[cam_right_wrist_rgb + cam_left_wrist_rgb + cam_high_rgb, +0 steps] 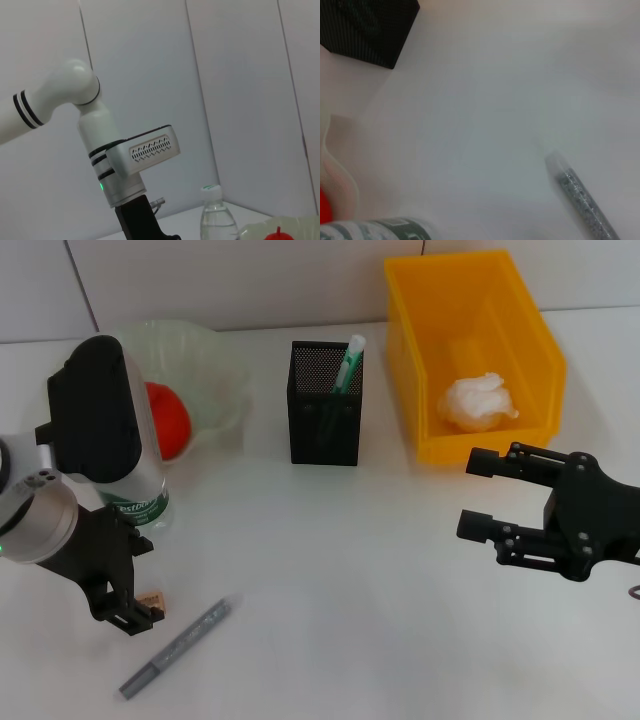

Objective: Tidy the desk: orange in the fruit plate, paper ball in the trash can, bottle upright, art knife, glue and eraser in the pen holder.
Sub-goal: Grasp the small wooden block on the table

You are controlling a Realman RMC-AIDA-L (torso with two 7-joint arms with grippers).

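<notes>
Knife point(177, 647): we are seeing the grey art knife lying flat on the white desk point(330, 570) at the near left, slanting away from us; the left wrist view is showing its speckled barrel point(582, 200) too.
Eraser point(151, 600): we are finding a small tan block just beyond the knife, beside the left claw's tips.
Left claw point(125, 615): we are holding it low over the near left of the desk, pointing down, close by the eraser and the knife; its fingers are standing wide open.
Right claw point(480, 495): we are hovering it above the right side of the desk, in front of the yellow bin, with its two fingers spread wide and gripping nothing.
Bottle point(140, 495): we are seeing it standing upright behind the left arm, its green label showing, just in front of the plate; the right wrist view is showing its cap point(212, 190).
Pen holder point(325, 405): we are seeing the black mesh cup mid-desk, farther back, with a green and white tube point(349, 363) leaning inside.
Plate point(215, 370): we are seeing the pale green fruit dish at the far left, with the orange point(168, 418) lying in it.
Bin point(475, 350): we are seeing the yellow trash tub at the far right, with the paper ball point(477, 402) resting inside.
</notes>
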